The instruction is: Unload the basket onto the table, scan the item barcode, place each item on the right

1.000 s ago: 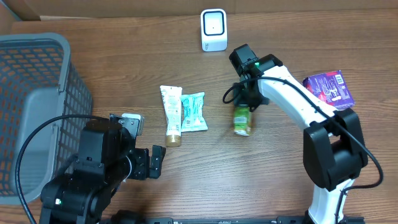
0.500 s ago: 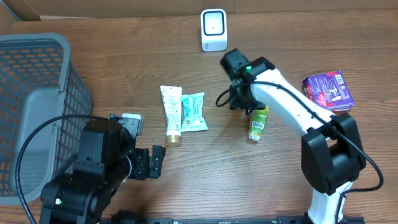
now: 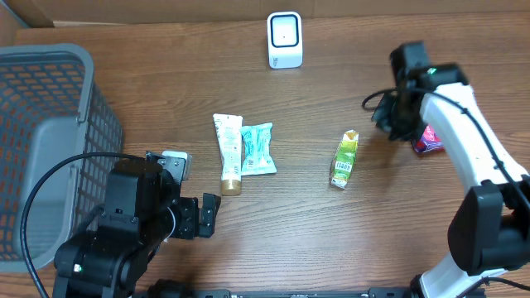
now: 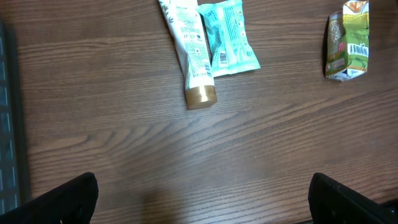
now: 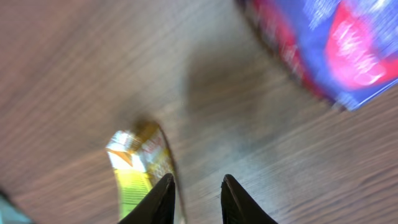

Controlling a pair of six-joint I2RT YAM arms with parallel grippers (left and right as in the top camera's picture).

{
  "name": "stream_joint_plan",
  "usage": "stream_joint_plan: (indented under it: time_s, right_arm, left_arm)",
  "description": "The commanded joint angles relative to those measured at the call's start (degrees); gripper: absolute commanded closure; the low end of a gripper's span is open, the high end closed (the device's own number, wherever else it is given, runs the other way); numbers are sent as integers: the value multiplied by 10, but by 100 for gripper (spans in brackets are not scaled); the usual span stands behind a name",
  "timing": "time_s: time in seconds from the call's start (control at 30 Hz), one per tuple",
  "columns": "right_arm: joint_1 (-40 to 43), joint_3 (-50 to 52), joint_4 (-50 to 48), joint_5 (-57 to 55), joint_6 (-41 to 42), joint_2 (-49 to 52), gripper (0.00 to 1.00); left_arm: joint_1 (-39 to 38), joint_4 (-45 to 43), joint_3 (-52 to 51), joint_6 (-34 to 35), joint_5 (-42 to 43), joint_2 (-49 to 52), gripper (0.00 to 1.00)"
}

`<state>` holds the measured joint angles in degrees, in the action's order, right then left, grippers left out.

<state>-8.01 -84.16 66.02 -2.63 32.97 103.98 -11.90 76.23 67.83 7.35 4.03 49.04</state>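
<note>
From above, a brown wooden table [image 3: 149,91] carries a small white upright scanner [image 3: 284,39] at its far edge. Near the middle, a green and yellow foil pouch [image 3: 345,160] lies flat on the wood with nothing touching it, well apart from the scanner. To its left, a white tube with a gold cap [image 3: 226,153] lies just beside a teal plastic packet [image 3: 257,147]. A grey mesh basket [image 3: 50,124] fills the left edge. The right gripper [image 3: 397,122] hangs over the right side of the table, beside a purple and red packet [image 3: 426,141] that the arm mostly hides (only a corner shows). The left gripper [image 3: 197,184] is held high at the near left, pointing towards the tube.

The left wrist view shows its two dark fingertips [image 4: 68,199] at the bottom corners, spread wide with bare wood between them: released, grasping nothing. The tube and teal packet lie ahead, the pouch at the upper right, a sliver of basket at the left edge.

The right wrist view is blurred. Its two fingers [image 5: 160,199] stand a narrow gap apart with only wood between them, so the claw is empty. The pouch lies just left of the fingers, and the purple packet fills the upper right corner.
</note>
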Motion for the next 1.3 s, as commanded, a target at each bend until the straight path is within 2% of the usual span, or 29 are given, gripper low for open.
stream_joint_plan:
  time_s: [0.0, 0.23, 0.53, 0.67, 0.8, 0.93, 0.97, 1.03, 1.17, 1.27]
  right_arm:
    - [-27, 69, -35, 13, -4, 0, 77]
    - [-85, 109, -70, 13, -27, 0, 89]
    - [-152, 107, -108, 15, -30, 0, 87]
    - [-168, 107, -150, 70, -70, 7, 87]
    - [-179, 104, -143, 80, -73, 9, 87]
    - [-159, 90, -132, 97, -71, 9, 58]
    - [-143, 89, -131, 106, -72, 9, 53]
    - [-111, 89, -133, 138, -92, 9, 48]
    - [-43, 92, -154, 266, -190, 9, 40]
    - [-22, 106, -179, 284, -202, 12, 38]
  left_arm:
    - [3, -2, 1, 6, -6, 1, 0]
    - [3, -2, 1, 6, -6, 1, 0]
    - [3, -2, 1, 6, -6, 1, 0]
    - [3, -2, 1, 6, -6, 1, 0]
    - [3, -2, 1, 6, -6, 1, 0]
    - [3, -2, 1, 6, -6, 1, 0]
    - [3, -2, 1, 6, -6, 1, 0]
    - [3, -2, 1, 6, -6, 1, 1]
    - [3, -2, 1, 6, -6, 1, 0]
    - [3, -2, 1, 6, -6, 1, 0]
